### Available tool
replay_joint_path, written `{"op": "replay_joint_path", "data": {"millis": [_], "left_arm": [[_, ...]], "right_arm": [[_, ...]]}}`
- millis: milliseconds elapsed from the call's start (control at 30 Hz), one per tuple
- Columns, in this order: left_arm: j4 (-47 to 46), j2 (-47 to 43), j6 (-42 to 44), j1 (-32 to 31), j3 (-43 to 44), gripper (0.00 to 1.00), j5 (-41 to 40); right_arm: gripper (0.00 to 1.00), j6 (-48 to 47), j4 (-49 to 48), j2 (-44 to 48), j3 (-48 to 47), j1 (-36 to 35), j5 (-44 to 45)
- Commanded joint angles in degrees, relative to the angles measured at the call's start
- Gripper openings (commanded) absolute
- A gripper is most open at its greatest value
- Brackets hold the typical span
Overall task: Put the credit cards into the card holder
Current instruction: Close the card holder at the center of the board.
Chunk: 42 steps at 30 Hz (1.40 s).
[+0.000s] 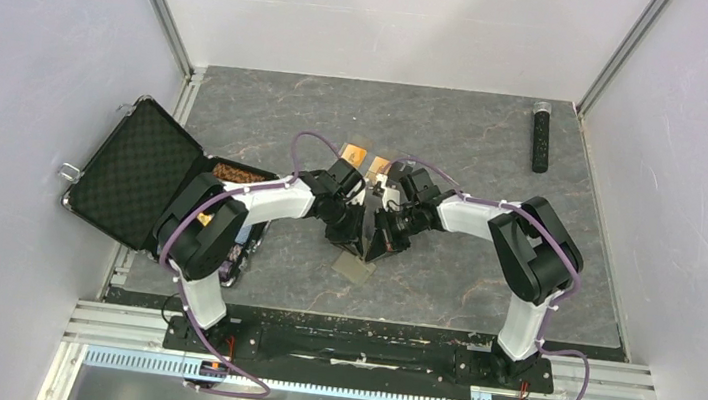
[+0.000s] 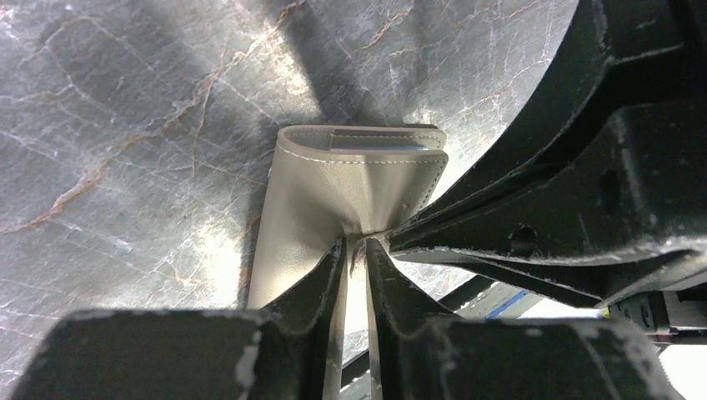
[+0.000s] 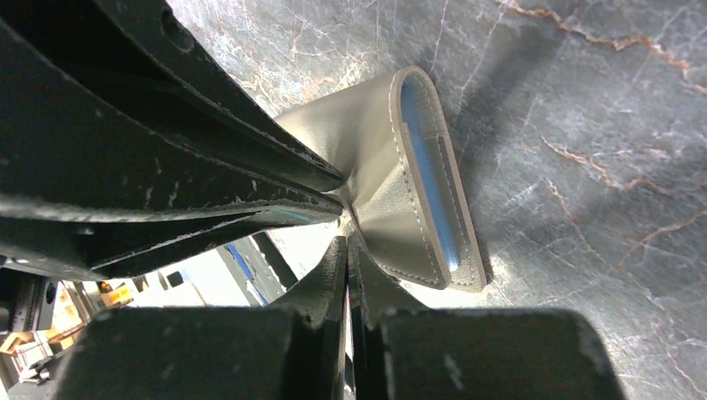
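Your right end effector (image 3: 348, 240) is closed, pinching the taupe folding leather card holder (image 3: 375, 158); your left end effector (image 2: 356, 243) meets its edge, grip unclear.

We see the taupe card holder (image 1: 368, 224), light blue inside, folded, near the surface's front edge. Two orange-gold credit cards (image 1: 355, 152) lie just beyond it, toward the far edge.

The right gripper (image 3: 348, 243) pinches the card holder (image 3: 379, 167) by its edge, blue lining showing, above the marbled table (image 3: 584, 125).
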<state>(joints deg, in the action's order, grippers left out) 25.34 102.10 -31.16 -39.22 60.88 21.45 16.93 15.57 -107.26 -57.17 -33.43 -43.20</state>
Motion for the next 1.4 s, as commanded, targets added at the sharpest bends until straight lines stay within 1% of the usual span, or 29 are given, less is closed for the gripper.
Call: {"op": "replay_joint_path", "data": {"millis": [0,200,333,400,467,600,667,767,867,1067,1133,1367], "left_arm": [[-1.17,-2.67,1.1,-0.33,-0.91,0.2,0.03],[-0.38,-2.11,2.07,-0.46,-1.35,0.15,0.69],[0.06,-1.84,2.76,-1.09,-1.94,0.14,0.35],[-0.07,-2.08,2.68,-1.29,-2.45,0.16,0.02],[-0.7,-2.68,2.21,-1.3,-3.02,0.21,-0.17],[-2.05,-3.93,1.18,-1.3,-3.48,0.27,0.04],[-2.78,-3.95,0.84,-1.3,-3.66,0.27,0.86],[-3.11,-3.5,0.98,-1.37,-3.84,0.23,1.65],[-2.97,-3.33,1.45,-1.67,-4.17,0.13,1.67],[-2.29,-2.91,1.54,-1.82,-4.83,0.02,-0.67],[-1.13,-2.06,1.79,-1.97,-4.39,0.02,-1.39],[3.49,0.04,2.3,-3.96,-3.44,0.02,-8.22]], "right_arm": [[0.0,-2.59,5.84,-4.52,0.91,-1.54,10.22],[0.0,-2.65,6.51,-5.1,0.41,-1.55,10.73],[0.0,-2.54,7.23,-5.54,0.2,-1.63,11.33],[0.0,-2.56,7.55,-5.74,0.03,-1.67,11.71],[0.0,-2.48,7.78,-5.96,-0.08,-1.83,11.88],[0.0,-2.38,8.16,-6.33,-0.03,-2.24,12.41],[0.0,-2.26,8.31,-6.38,0.04,-2.35,12.59],[0.0,-2.19,8.45,-6.47,0.12,-2.4,12.92],[0.0,-2.17,8.6,-6.73,-0.02,-2.43,13.05],[0.0,-2.42,8.84,-6.91,-0.11,-2.66,12.97],[0.0,-2.47,8.96,-6.91,-0.09,-2.77,13.05],[0.0,-2.45,9.64,-7.37,-0.3,-3.3,13.7]]}}
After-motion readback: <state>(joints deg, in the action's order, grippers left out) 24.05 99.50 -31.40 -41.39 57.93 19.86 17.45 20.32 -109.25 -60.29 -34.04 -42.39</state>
